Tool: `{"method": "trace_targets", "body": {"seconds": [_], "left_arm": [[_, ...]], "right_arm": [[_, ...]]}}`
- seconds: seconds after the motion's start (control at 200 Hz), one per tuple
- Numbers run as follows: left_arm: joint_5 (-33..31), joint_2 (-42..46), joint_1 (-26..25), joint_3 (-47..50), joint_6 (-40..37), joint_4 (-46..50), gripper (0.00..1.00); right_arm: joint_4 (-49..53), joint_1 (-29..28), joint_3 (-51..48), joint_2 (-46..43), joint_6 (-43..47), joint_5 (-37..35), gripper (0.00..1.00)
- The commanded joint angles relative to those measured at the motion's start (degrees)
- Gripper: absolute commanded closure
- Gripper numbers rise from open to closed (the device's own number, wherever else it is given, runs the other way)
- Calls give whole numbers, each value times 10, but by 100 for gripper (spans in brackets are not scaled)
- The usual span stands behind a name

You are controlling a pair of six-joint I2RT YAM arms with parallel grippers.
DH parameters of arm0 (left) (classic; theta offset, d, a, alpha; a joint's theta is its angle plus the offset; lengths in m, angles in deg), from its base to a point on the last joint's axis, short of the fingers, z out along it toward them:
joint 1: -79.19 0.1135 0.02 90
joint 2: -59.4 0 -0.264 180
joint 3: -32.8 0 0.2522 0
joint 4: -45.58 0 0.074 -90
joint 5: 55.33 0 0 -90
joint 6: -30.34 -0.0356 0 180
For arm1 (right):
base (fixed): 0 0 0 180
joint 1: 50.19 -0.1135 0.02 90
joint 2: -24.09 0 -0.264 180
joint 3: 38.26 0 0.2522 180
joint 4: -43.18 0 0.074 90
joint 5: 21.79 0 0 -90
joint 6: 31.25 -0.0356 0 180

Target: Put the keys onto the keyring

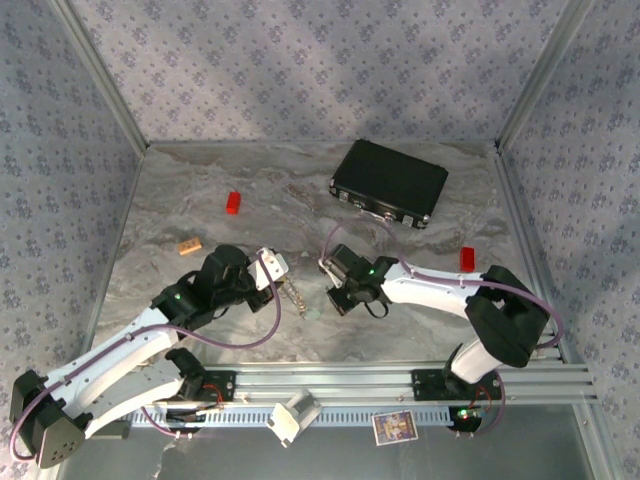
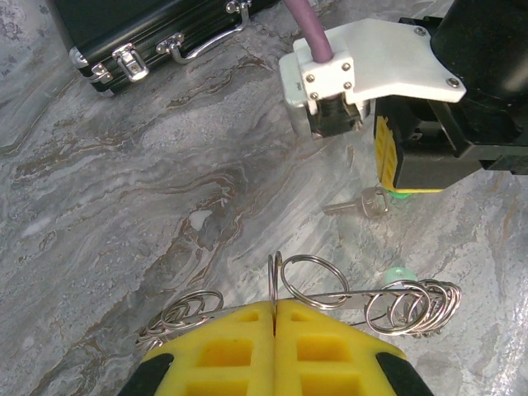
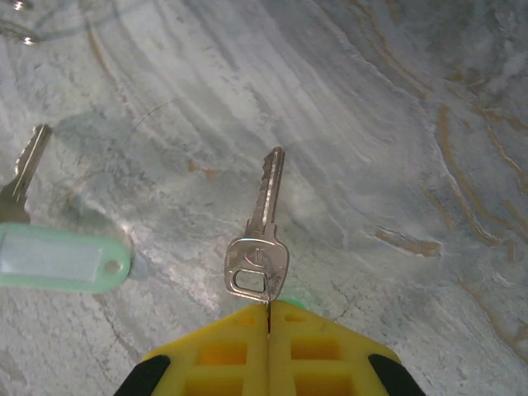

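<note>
Right gripper (image 3: pixel 269 307) pinching key (image 3: pixel 259 247) by its head, blade pointing straight away, left gripper (image 2: pixel 275 307) clamped on keyring (image 2: pixel 355 295), mid tabletop (image 1: pixel 300 200), tagged key (image 3: pixel 21 177) in right wrist view.

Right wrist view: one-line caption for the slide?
Right pincer shut on a silvery key by the head, over the marble table; second key with mint-green tag lies left.
</note>
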Motion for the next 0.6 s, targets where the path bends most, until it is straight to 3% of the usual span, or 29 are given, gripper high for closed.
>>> {"method": "trace_targets", "body": {"seconds": [0.0, 0.405, 0.595], "left_arm": [[10, 3, 0, 0, 3, -27, 100], [8, 0, -1, 3, 6, -27, 100], [8, -2, -1, 4, 7, -30, 100]], "right_arm": [[-9, 9, 7, 19, -49, -8, 100], [-34, 29, 26, 65, -62, 29, 100], [-39, 31, 23, 70, -64, 37, 83]]}}
